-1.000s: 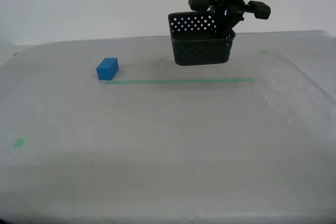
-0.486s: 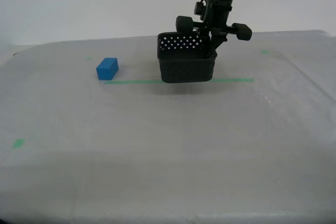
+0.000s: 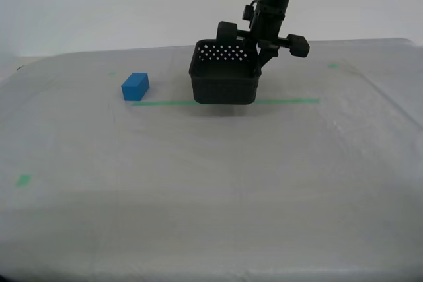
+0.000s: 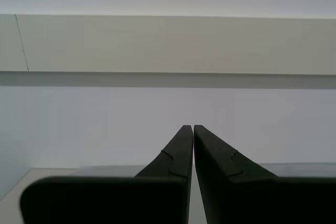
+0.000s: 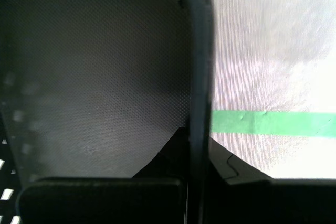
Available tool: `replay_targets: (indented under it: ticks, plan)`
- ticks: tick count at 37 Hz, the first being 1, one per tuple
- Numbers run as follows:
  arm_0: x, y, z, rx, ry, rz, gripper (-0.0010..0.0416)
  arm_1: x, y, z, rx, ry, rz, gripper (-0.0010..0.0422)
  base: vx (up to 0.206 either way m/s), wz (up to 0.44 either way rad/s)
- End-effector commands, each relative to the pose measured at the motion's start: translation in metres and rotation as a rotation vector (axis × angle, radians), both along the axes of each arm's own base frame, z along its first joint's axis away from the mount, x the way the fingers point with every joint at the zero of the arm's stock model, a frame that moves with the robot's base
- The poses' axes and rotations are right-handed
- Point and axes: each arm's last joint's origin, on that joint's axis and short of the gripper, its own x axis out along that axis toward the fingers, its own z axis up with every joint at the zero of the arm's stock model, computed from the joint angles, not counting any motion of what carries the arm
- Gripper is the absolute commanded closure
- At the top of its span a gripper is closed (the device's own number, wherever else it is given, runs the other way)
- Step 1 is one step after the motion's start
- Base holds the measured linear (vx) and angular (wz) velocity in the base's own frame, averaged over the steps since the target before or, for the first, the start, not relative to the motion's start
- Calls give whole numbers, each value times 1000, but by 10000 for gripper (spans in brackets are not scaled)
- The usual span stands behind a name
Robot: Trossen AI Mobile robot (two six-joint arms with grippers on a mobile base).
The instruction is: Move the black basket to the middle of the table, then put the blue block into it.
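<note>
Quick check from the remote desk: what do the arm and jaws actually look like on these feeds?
The one arm in the exterior view is matt black, with a small green light near its top and two rounded black knobs sticking out sideways above my first gripper. My second gripper has flat, tapering black jaws ending in narrow tips. A thin black cable loops beside the arm; no markings are visible.

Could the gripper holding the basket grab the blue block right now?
Probably not: my first gripper is shut on the black basket wall, so it is busy. The blue block sits uncovered on the table.

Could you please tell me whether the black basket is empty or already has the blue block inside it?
Empty. The first wrist view shows the black basket with a bare floor, and the blue block sits apart on the table.
</note>
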Motion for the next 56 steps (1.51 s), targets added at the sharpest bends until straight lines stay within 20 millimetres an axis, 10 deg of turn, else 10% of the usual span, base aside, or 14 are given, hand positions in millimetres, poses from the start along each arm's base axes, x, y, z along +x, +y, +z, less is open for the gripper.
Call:
replay_targets:
  ticks: [1, 43, 56]
  plan:
    - [-2, 0, -8, -8, 16, -1, 406, 0, 0, 1, 1, -6, 1, 412, 0, 0]
    - [3, 4, -35, -23, 12, 28, 402, 0, 0, 1, 1, -7, 1, 412, 0, 0]
    - [0, 2, -35, -41, 34, 50, 332, 0, 0, 1, 2, -6, 1, 412, 0, 0]
